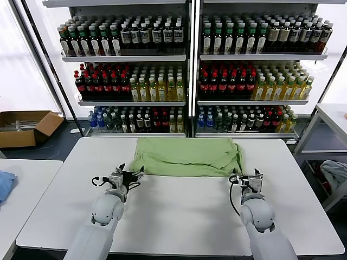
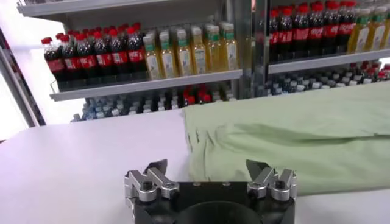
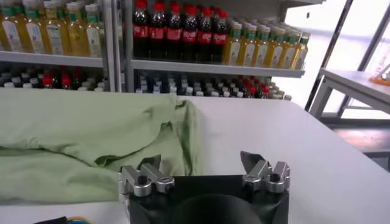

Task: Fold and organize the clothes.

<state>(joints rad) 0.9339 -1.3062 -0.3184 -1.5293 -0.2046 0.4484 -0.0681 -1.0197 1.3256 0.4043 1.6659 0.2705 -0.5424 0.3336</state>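
Observation:
A light green shirt (image 1: 187, 156) lies folded into a wide band across the far half of the white table (image 1: 179, 216). No collar, buttons or print show on it. My left gripper (image 1: 132, 176) is open and empty at the shirt's near left corner, just short of the cloth. My right gripper (image 1: 245, 177) is open and empty at the shirt's near right corner. In the left wrist view the shirt (image 2: 292, 140) lies just past the left gripper (image 2: 207, 167). In the right wrist view the shirt's edge (image 3: 91, 140) lies ahead of the right gripper (image 3: 201, 159).
Shelves of bottles (image 1: 184, 70) stand behind the table. A cardboard box (image 1: 24, 127) sits on the floor at far left. A second table (image 1: 16, 189) with a blue cloth (image 1: 4, 184) is at left. Another table (image 1: 333, 116) stands at right.

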